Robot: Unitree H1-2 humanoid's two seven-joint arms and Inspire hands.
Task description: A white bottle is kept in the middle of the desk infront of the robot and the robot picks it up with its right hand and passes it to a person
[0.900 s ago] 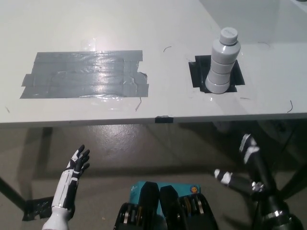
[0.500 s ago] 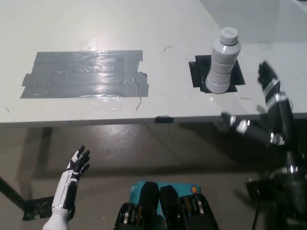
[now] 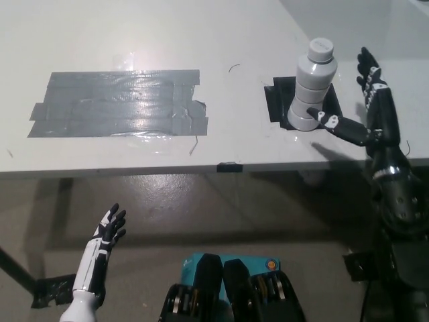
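Note:
A white ribbed bottle (image 3: 311, 86) with a grey cap stands upright on a black tape patch (image 3: 277, 102) at the right of the white desk (image 3: 201, 40). My black right hand (image 3: 365, 111) is open just to the right of the bottle, over the desk, fingers spread upward and the thumb reaching toward the bottle's base. It holds nothing. My white left hand (image 3: 106, 235) rests open below the desk's front edge at the lower left.
A large patch of grey tape (image 3: 117, 104) covers the desk's left half. A small black tape mark (image 3: 228, 166) sits on the desk's front edge. Below the desk lies brown floor.
My right arm has risen from below the desk edge up over the desk, and its hand now sits beside the bottle. The bottle and the left hand have not moved.

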